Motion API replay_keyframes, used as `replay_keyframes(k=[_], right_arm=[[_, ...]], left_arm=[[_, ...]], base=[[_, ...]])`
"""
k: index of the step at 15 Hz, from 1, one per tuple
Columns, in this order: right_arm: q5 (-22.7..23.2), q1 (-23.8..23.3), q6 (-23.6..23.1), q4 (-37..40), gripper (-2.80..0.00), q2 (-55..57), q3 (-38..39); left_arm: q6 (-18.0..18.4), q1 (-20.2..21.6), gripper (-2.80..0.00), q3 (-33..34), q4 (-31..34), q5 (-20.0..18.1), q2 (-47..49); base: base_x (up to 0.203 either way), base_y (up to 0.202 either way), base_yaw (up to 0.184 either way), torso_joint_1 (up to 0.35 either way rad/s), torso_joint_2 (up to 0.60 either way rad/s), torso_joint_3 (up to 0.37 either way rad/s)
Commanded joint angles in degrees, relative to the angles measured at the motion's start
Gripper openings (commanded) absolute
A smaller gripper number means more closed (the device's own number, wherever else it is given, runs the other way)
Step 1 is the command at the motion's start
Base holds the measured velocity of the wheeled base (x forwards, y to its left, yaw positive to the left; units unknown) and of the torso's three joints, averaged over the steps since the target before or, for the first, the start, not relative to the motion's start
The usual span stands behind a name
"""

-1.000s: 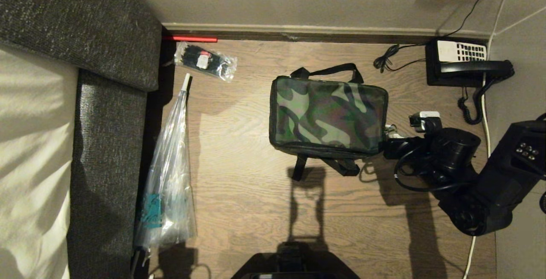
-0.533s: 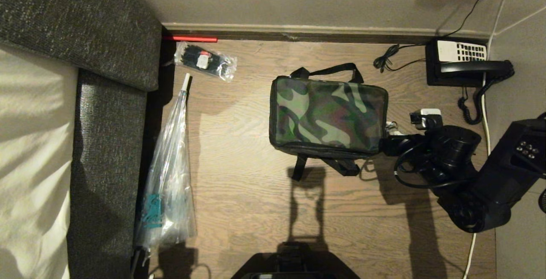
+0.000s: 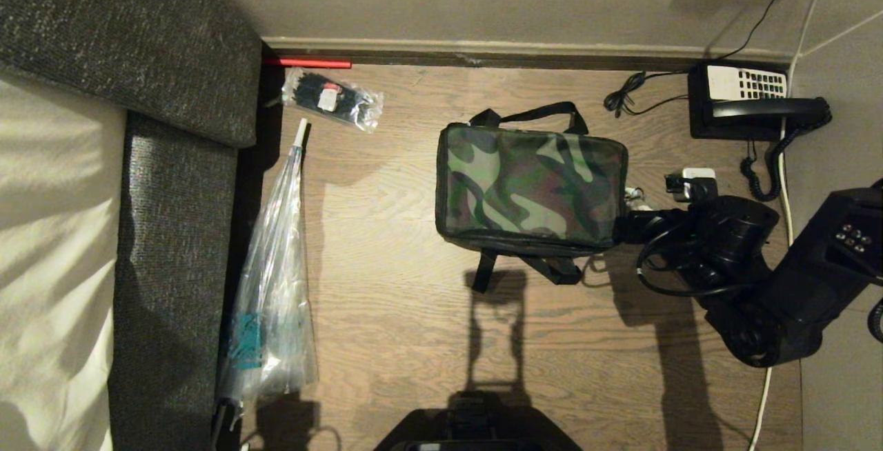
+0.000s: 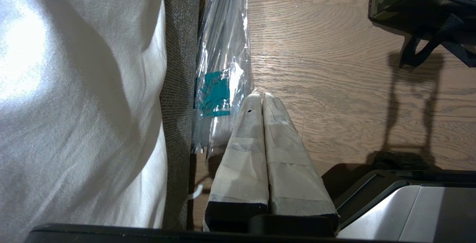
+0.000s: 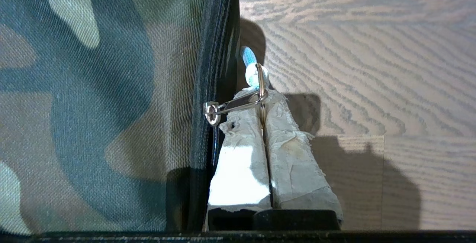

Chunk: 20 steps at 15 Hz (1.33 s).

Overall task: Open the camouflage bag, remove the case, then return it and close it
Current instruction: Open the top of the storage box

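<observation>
Right end effector (image 3: 631,213) sits at the right end of the camouflage bag (image 3: 530,187) in the head view, its arm reaching in from the right. The bag lies zipped up on the wooden floor (image 3: 386,341), between a long clear plastic sleeve (image 3: 272,285) on the left and a black telephone (image 3: 752,103) by the wall.

From the left wrist, the left end effector (image 4: 262,100) hangs with its taped fingers pressed together, empty, above the floor beside the plastic sleeve and a bed's edge (image 4: 177,87).

From the right wrist, the right end effector's fingers (image 5: 288,154) are clamped on the metal zipper pull (image 5: 238,103) at the bag's black edge.
</observation>
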Motion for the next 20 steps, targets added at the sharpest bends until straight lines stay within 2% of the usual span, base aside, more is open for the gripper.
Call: replay_keyframes(k=[1, 20], right_arm=[[0.03, 0.00, -0.10, -0.46, -2.80, 0.13, -0.59], [0.23, -0.88, -0.22, -0.03, -2.80, 0.78, -5.63]], left_arm=[[0.01, 0.00, -2.80, 0.00, -0.01, 0.01, 0.00], [0.01, 0.00, -2.80, 0.00, -0.01, 0.01, 0.00]], base=[[0.000, 0.000, 0.000, 0.000, 0.00, 0.000], [0.000, 0.000, 0.000, 0.000, 0.00, 0.000]])
